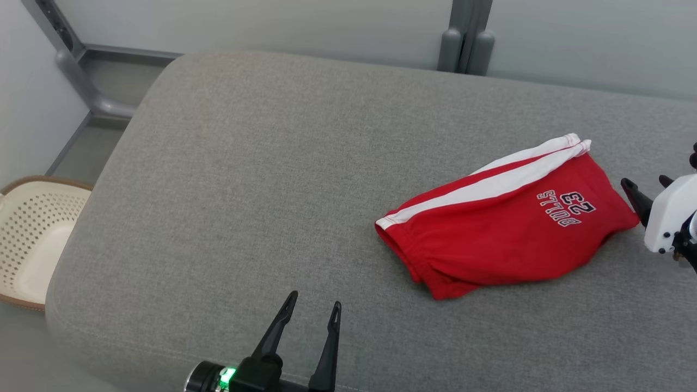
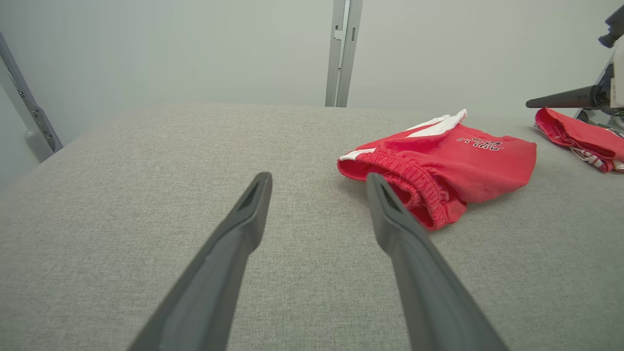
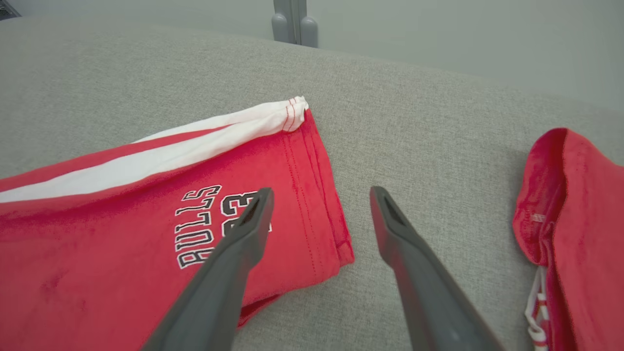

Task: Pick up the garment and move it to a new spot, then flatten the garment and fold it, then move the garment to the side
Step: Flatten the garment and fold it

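Head view gave us the red shorts lying on the right half of the grey cushion, our right gripper just beside their right edge, fingers spread wide and holding nothing. Our left gripper hung near the front edge, well apart, equally wide and empty.

— How is it laid out on your end?
— I've got the shorts lying on the cushion, right of centre. My right gripper is just beside their right end. My left gripper is at the front edge, well apart from them.
— Anything else?
— A second garment lies further right on the cushion, and a basket sits beyond its left end, lower down.
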